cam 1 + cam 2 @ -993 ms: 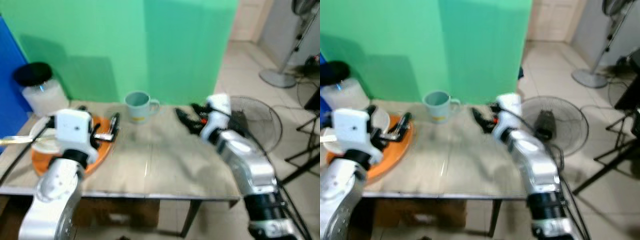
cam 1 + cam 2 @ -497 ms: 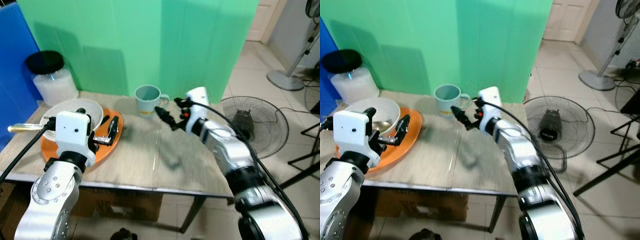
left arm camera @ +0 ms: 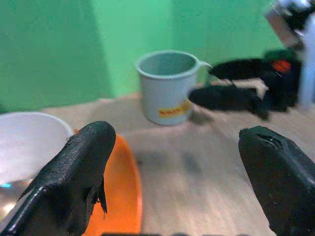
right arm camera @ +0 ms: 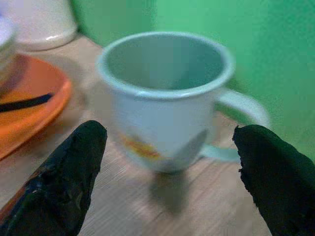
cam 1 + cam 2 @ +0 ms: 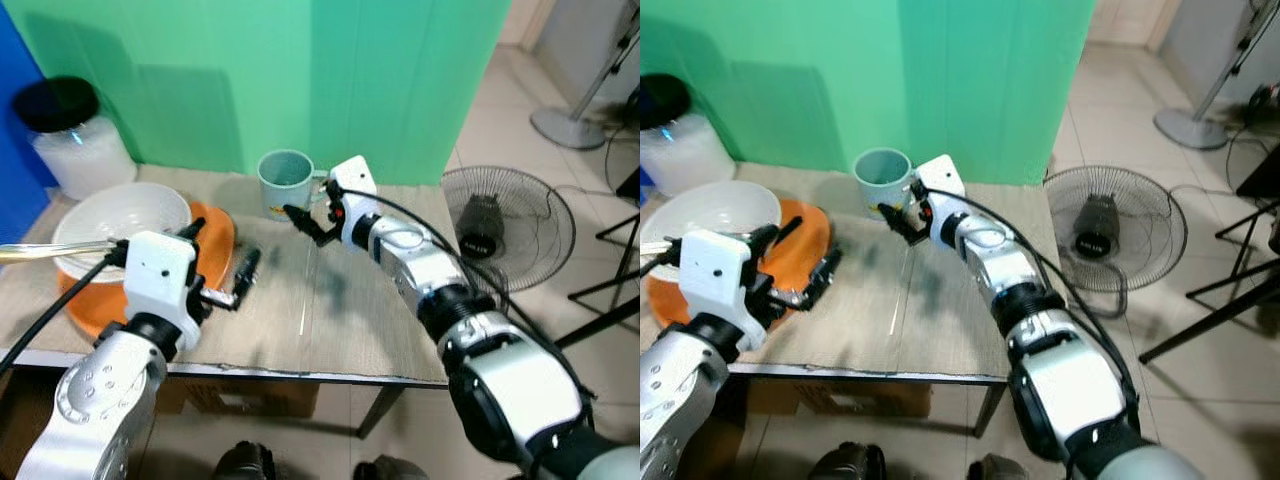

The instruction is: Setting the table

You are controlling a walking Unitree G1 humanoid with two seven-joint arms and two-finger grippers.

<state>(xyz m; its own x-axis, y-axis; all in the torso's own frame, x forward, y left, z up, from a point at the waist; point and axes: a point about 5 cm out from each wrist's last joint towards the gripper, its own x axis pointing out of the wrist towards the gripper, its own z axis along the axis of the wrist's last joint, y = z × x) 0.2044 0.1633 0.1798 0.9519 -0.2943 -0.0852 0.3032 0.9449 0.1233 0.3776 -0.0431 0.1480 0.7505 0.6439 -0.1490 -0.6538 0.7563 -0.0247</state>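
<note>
1. The right gripper (image 5: 300, 222) reaches across the wooden table (image 5: 370, 320) with its two black fingers spread wide, holding nothing.
2. The pale green mug (image 5: 284, 181) stands upright just ahead of that gripper, near the green backdrop (image 5: 330, 80). In the right wrist view the mug (image 4: 165, 98) sits between the lines of the two fingers (image 4: 64, 182) but still beyond their tips, not touched, its handle turned toward one finger.
3. A yellow mark shows low on the mug's wall, blurred.
4. The left gripper (image 5: 215, 270) hovers low over the table, its fingers also wide apart and empty.
5. One left finger lies over the rim of the orange plate (image 5: 215, 235); the other points over bare wood beside the plate.
6. The white bowl (image 5: 120, 215) rests on the orange plate, behind and to the outer side of the left gripper. A metal utensil handle (image 5: 45, 252) juts out from the bowl's edge.
7. From the left wrist view the mug (image 3: 167, 86) is well ahead, with the right gripper's black fingers (image 3: 231, 96) just beside it.
8. A frosted jar with a black lid (image 5: 70, 140) stands beyond the bowl, at the table's back edge.
9. On the tiled floor past the right arm stands a round fan (image 5: 505, 230).
</note>
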